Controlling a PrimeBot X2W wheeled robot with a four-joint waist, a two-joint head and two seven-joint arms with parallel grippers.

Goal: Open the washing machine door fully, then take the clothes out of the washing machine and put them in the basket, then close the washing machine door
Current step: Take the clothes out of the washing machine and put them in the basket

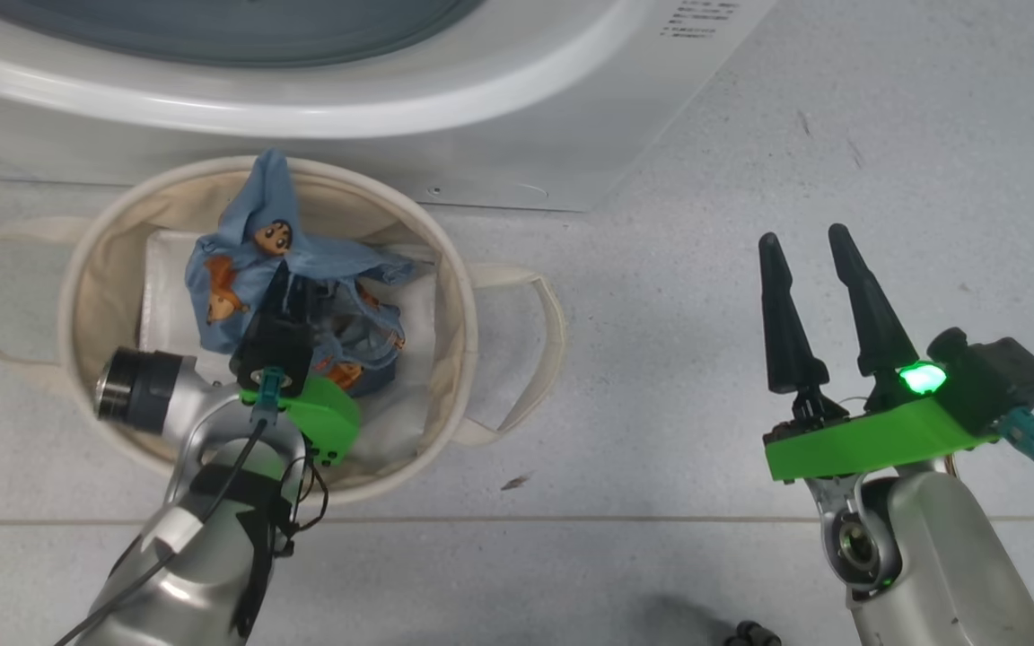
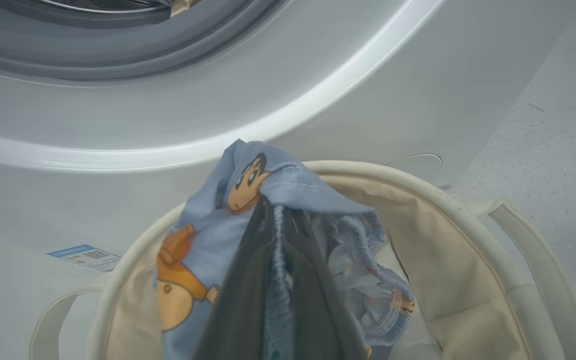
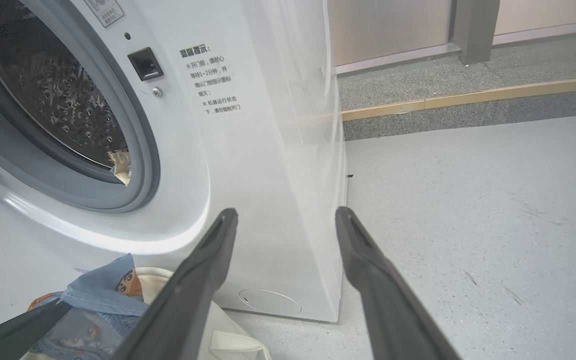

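Head view: your left gripper (image 1: 287, 280) pinches the clothes (image 1: 230, 269) inside the basket (image 1: 461, 305); their bunched peak points toward the washer (image 1: 481, 108). Your right gripper (image 1: 804, 237) stands spread.

Behind the dark tapered fingers (image 1: 871, 305) of the left gripper (image 1: 288, 285) and right gripper (image 1: 802, 235) sit bright green plates (image 1: 876, 440) on silver forearms (image 1: 939, 556), a green lamp (image 1: 921, 377) glowing at the right one's finger roots, teal plugs (image 1: 267, 390) and dark cables (image 1: 239, 458) at the wrists

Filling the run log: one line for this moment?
left tool: shut on clothes | clothes: in basket, not released | right tool: open, over floor | washer: open
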